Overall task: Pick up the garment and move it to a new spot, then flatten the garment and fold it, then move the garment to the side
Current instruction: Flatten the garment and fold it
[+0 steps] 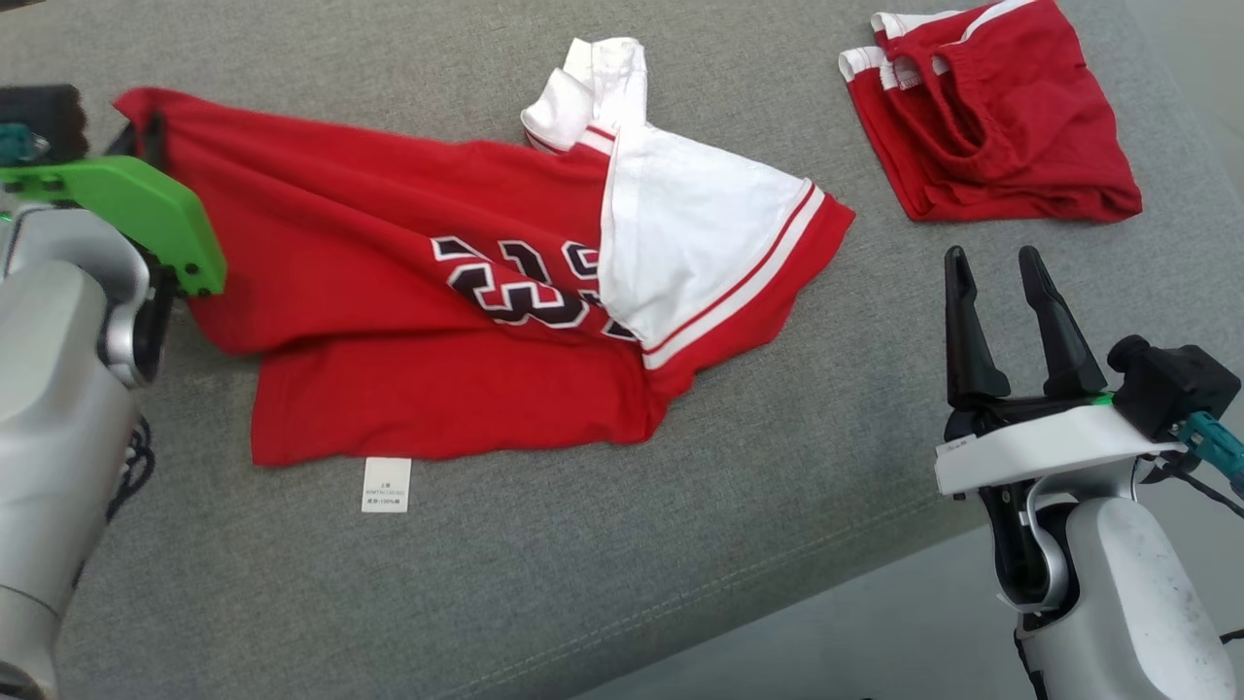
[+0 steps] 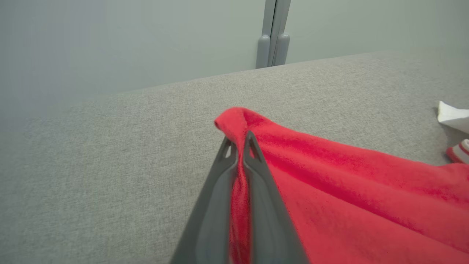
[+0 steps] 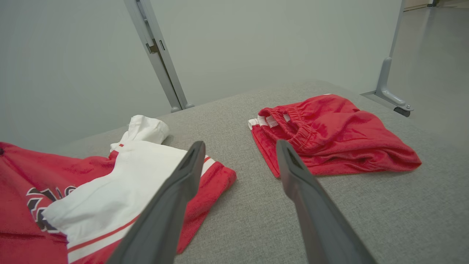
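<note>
Red jersey is pinched at its corner by left hand.

One jersey and one pair of shorts.

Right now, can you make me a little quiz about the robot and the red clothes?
1. True or false: the left gripper is shut on the jersey's edge.
2. Pick one. The right gripper is: A) open, holding nothing; B) shut, holding nothing; C) shut on cloth.
3. Short answer: do the shorts touch the jersey, or lie apart from it?

Key: 1 true; 2 A; 3 apart.
</note>
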You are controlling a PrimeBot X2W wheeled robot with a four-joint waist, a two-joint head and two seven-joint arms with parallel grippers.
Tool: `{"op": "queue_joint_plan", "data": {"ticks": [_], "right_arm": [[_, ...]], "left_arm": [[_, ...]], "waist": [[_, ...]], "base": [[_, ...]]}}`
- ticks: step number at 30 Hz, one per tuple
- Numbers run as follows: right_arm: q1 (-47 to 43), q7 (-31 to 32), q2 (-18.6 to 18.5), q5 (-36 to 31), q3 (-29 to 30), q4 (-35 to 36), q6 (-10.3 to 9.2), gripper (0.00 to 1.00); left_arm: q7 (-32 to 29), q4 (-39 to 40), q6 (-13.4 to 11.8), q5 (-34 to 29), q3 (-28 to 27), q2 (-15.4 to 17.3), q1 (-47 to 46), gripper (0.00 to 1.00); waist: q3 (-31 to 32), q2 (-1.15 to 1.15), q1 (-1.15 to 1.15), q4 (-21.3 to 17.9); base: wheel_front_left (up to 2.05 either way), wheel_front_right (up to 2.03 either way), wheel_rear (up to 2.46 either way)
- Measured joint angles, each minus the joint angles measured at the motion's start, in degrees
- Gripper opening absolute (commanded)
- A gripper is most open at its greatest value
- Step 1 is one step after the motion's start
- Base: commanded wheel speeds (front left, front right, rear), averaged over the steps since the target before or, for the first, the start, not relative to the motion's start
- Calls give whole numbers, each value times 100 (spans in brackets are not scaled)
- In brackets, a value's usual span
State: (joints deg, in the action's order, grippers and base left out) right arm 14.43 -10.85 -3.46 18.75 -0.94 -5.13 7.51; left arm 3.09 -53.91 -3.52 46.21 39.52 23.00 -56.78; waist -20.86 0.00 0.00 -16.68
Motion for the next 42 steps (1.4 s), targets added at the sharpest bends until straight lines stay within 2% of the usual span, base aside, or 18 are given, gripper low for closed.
{"op": "queue_joint_plan", "data": {"ticks": [3,14,21,24,25,26,27,36,42], "right_arm": [[62,-36,13,46,-111,-38,0,100],[252,-196,37,138,-281,-202,0,100],[360,-266,42,176,-375,-294,0,100],[387,-289,45,176,-422,-335,0,100],[407,-294,44,176,-442,-349,0,100],[423,-296,45,175,-460,-366,0,100],[443,-297,45,175,-485,-390,0,100],[533,-256,-62,153,-611,-586,0,100],[573,-10,-290,124,-672,-723,0,100]], "left_arm": [[-4,26,-21,-52,-64,348,-322,0],[-73,-13,-190,-118,-246,1203,-804,0],[-24,-24,-278,-220,-263,1577,-921,0],[-93,-29,-303,-237,-243,1612,-921,0],[-156,-25,-301,-211,-247,1595,-916,10],[-192,-14,-269,-169,-249,1577,-903,46],[-234,-3,-233,-126,-246,1550,-877,100],[-421,133,9,48,-179,1374,-632,100],[-424,623,160,172,-97,1126,-322,100]], "waist": [[-53,0,0,-95],[-205,0,0,-463],[-252,0,0,-629],[-247,0,0,-659],[-240,0,0,-657],[-233,0,0,-650],[-222,0,0,-639],[-8,0,0,-370],[264,0,0,-9]], "base": [[0,0,0],[0,0,0],[0,0,0],[0,0,0],[0,0,0],[0,0,0],[0,0,0],[0,0,0],[0,0,0]]}}
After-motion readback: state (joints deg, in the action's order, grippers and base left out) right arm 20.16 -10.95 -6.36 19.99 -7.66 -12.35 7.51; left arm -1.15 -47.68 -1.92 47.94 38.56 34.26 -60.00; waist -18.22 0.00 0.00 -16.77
